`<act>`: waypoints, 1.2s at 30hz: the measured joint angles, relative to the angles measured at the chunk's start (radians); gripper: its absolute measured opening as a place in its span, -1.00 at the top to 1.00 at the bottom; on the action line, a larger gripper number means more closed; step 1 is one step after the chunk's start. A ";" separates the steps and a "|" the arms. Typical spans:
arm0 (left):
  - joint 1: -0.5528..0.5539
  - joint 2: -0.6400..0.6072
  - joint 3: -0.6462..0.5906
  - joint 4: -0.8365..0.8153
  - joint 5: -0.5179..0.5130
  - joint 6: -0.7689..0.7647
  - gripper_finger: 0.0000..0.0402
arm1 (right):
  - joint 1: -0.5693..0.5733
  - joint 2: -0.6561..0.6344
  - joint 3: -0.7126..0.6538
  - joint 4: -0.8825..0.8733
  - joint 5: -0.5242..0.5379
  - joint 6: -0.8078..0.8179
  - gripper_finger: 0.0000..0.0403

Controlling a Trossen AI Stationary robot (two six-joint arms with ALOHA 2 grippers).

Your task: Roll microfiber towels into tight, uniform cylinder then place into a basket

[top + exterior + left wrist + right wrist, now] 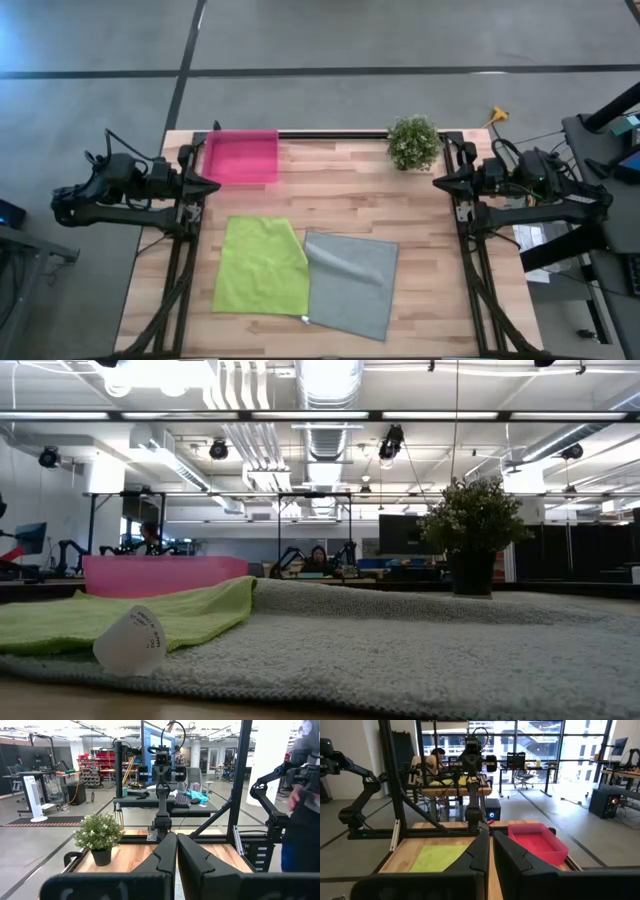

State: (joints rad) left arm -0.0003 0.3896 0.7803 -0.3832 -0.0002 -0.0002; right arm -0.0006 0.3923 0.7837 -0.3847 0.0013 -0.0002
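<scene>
Since both towels lie flat and unrolled, the task appears not to have begun. The green towel (260, 265) is spread near the tabletop's (350, 200) front edge, left of centre. The grey towel (350, 282) lies just beside it on the right, touching it or lapping its edge; which one cannot be told from above. A raised fold shows on the grey towel's upper left part, and a small white tag (130, 641) sits at the front where the two towels meet.

The basket (241, 156) stands at the back left corner with nothing visible inside. A potted plant (413, 142) stands at the back edge, right of centre.

The left gripper (176, 851) waits at the left edge, beside the basket, fingers closed together on nothing. The right gripper (490, 851) waits at the right edge, near the plant, likewise closed and holding nothing.

Judgement: two rolls and two placements into the basket remain outstanding.
</scene>
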 joint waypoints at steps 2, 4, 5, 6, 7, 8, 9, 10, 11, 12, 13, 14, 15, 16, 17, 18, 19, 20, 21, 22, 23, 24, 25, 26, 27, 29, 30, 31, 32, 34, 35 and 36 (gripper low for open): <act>0.000 0.000 0.000 0.000 0.000 0.000 1.00 | 0.000 0.000 0.000 -0.001 0.000 0.000 0.91; 0.000 0.000 0.000 0.000 0.000 0.000 1.00 | 0.000 0.000 0.000 -0.001 0.000 0.000 0.91; 0.000 0.000 0.000 0.000 0.000 0.000 1.00 | 0.000 0.000 0.000 0.007 0.000 0.000 0.91; 0.000 0.000 0.000 0.000 0.000 0.000 1.00 | 0.000 0.005 0.000 0.031 0.002 0.000 0.91; 0.000 0.000 0.000 0.000 0.000 0.000 1.00 | 0.000 0.013 0.000 0.058 0.004 0.001 0.91; 0.000 0.000 0.000 0.000 0.000 0.000 1.00 | 0.000 0.020 0.001 0.073 0.005 0.016 0.91; 0.000 0.000 0.000 0.000 0.000 0.000 1.00 | 0.000 0.028 0.001 0.076 0.006 0.051 0.91; 0.000 0.000 0.000 0.000 0.000 0.000 1.00 | 0.000 0.038 0.001 0.081 0.006 0.104 0.91; -0.001 0.000 0.000 0.000 0.000 0.000 1.00 | 0.000 0.054 0.001 0.088 0.006 0.166 0.91; -0.001 0.000 0.000 0.000 0.000 0.000 1.00 | 0.000 0.071 0.001 0.089 0.006 0.236 0.91; -0.001 0.000 0.000 0.000 0.000 0.000 1.00 | 0.000 0.091 0.001 0.091 0.001 0.306 0.91; -0.001 0.000 0.000 0.000 0.000 0.000 1.00 | 0.000 0.117 0.000 0.104 -0.001 0.372 0.91; -0.001 0.000 0.000 0.000 0.000 0.000 1.00 | 0.000 0.145 0.000 0.129 -0.001 0.439 0.91; -0.001 0.000 0.000 0.000 0.000 0.000 1.00 | 0.000 0.173 0.000 0.160 0.000 0.508 0.91; -0.001 0.000 0.000 0.000 0.000 -0.001 1.00 | 0.000 0.200 0.000 0.198 0.009 0.575 0.91; -0.001 0.000 0.000 0.001 0.000 -0.005 1.00 | 0.000 0.229 0.000 0.242 0.027 0.641 0.91; -0.001 0.000 0.000 0.003 0.000 -0.021 1.00 | 0.000 0.260 0.000 0.289 0.052 0.702 0.91; -0.001 0.000 0.000 0.010 0.000 -0.027 1.00 | 0.000 0.289 0.000 0.335 0.074 0.756 0.91; -0.001 0.000 0.000 0.025 0.000 -0.029 1.00 | 0.000 0.318 0.000 0.378 0.091 0.808 0.91; -0.001 0.000 -0.001 0.054 0.000 -0.052 1.00 | 0.000 0.348 0.000 0.421 0.100 0.858 0.91; 0.000 0.004 -0.001 0.094 0.000 -0.096 1.00 | 0.000 0.374 0.000 0.463 0.104 0.900 0.91; 0.000 0.009 -0.001 0.139 0.000 -0.156 1.00 | 0.000 0.399 0.000 0.500 0.104 0.932 0.91; 0.000 0.011 -0.001 0.178 0.000 -0.232 1.00 | 0.000 0.423 0.000 0.537 0.105 0.951 0.91; 0.000 0.011 -0.001 0.212 -0.001 -0.307 1.00 | 0.000 0.445 0.000 0.574 0.105 0.960 0.91; 0.000 0.012 -0.001 0.255 -0.007 -0.379 1.00 | 0.000 0.468 0.000 0.612 0.105 0.961 0.91; 0.000 0.017 0.000 0.318 -0.058 -0.445 1.00 | -0.002 0.512 0.000 0.671 0.105 0.964 0.91; 0.000 0.020 0.000 0.338 -0.078 -0.462 1.00 | -0.002 0.532 0.000 0.703 0.105 0.981 0.91; 0.000 0.021 0.000 0.350 -0.088 -0.470 1.00 | -0.002 0.555 -0.001 0.748 0.105 0.999 0.91; 0.000 0.023 0.000 0.364 -0.089 -0.481 1.00 | -0.002 0.578 -0.001 0.803 0.105 1.008 0.91; 0.000 0.029 0.000 0.391 -0.088 -0.492 1.00 | -0.003 0.613 0.000 0.882 0.105 1.003 0.91; -0.001 0.028 0.000 0.399 -0.088 -0.492 1.00 | -0.002 0.628 0.000 0.897 0.105 0.985 0.91; -0.001 0.029 0.000 0.413 -0.089 -0.492 1.00 | -0.002 0.641 0.000 0.899 0.104 0.975 0.91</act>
State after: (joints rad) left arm -0.0010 0.4185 0.7799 0.0299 -0.0894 -0.4922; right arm -0.0021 1.0329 0.7834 0.5148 0.1055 0.9743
